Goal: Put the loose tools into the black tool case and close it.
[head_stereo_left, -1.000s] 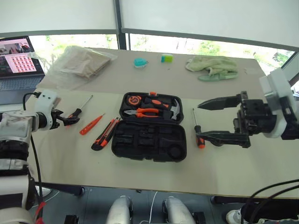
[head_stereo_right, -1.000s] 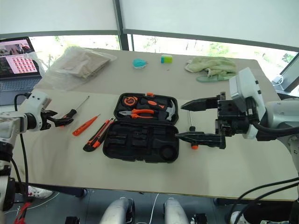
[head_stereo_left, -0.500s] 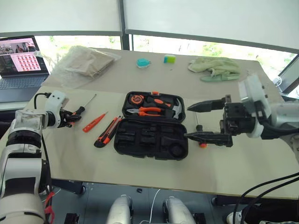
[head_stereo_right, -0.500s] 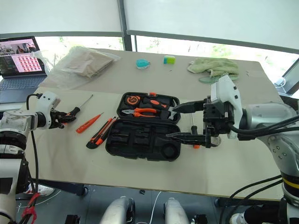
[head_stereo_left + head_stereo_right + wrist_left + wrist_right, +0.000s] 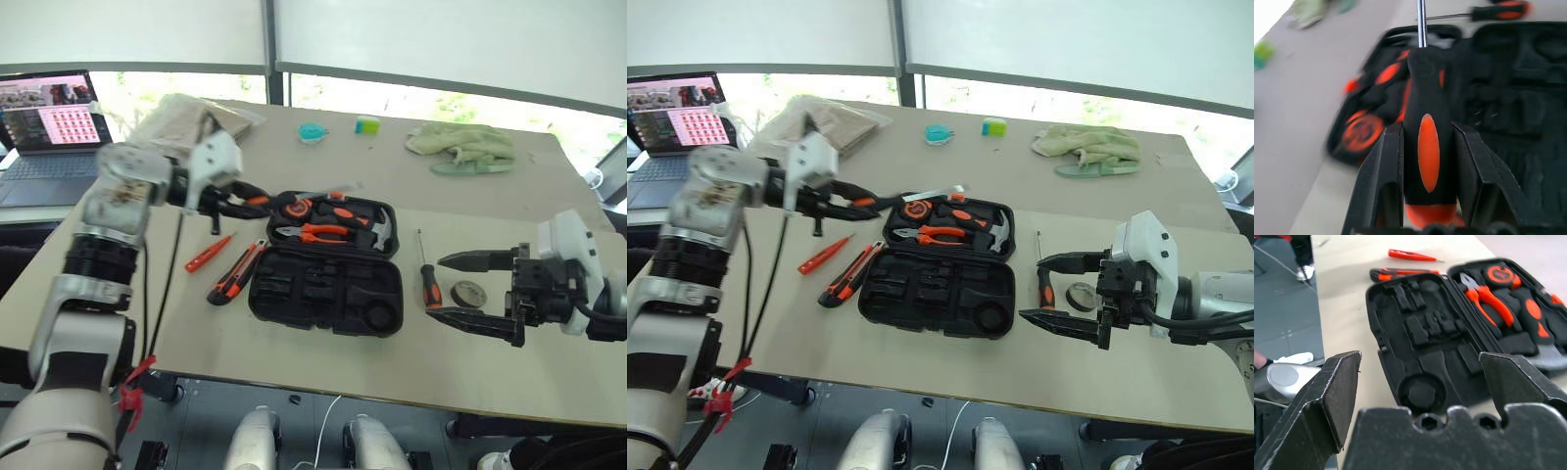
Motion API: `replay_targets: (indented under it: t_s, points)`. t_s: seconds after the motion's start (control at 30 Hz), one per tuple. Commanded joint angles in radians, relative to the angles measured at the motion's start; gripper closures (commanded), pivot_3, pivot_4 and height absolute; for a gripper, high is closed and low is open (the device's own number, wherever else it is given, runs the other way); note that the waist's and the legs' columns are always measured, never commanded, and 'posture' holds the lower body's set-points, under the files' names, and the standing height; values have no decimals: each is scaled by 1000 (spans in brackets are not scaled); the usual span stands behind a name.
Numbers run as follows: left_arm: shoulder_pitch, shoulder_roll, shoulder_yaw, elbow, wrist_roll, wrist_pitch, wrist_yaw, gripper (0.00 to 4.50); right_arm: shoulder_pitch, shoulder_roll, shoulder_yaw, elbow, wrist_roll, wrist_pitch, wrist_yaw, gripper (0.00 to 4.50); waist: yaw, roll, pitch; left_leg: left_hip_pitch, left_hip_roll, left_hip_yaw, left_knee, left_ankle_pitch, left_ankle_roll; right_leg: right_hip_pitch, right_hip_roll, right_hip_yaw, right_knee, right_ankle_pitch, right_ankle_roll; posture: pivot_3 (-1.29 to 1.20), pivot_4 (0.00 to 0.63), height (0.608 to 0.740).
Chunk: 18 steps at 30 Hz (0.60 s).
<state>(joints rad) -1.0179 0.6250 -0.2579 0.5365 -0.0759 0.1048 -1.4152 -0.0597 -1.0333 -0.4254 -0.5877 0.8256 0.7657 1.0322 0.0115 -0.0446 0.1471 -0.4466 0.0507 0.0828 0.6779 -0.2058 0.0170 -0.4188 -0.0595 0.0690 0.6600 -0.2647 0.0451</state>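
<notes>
Silver-white arms, black cables, black two-fingered left end effector (image 5: 838, 208).

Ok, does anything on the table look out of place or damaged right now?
Nothing stands out. The black plastic tool case lies open and flat, the slim all-orange screwdriver and orange-black utility knife lie loose beside it, and the left gripper holds an orange-and-black-handled screwdriver squarely.
</notes>
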Motion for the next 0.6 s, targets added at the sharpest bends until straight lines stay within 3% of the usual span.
replay_targets:
  t_s: [0.03,0.17,0.6]
  points:
    - [-5,-27,-68,57,86,-94,6,3618,-34,-2,-4,-2,-20,-27,-37,0,-12,0,0,0,0,0,0,0,0,0,0,0,1,0,0,0,150,740]
    - [4,-38,-97,126,138,-187,25,3618,-75,1,30,27,-31,-19,-60,0,-30,0,1,-1,0,-2,-1,0,0,-3,1,1,2,0,-1,0,150,740]
    - [-19,-101,-104,280,200,-284,67,3618,-125,5,87,65,-45,-14,-97,0,-12,0,1,-2,0,-1,1,0,0,-2,-1,1,2,-1,0,0,150,740]
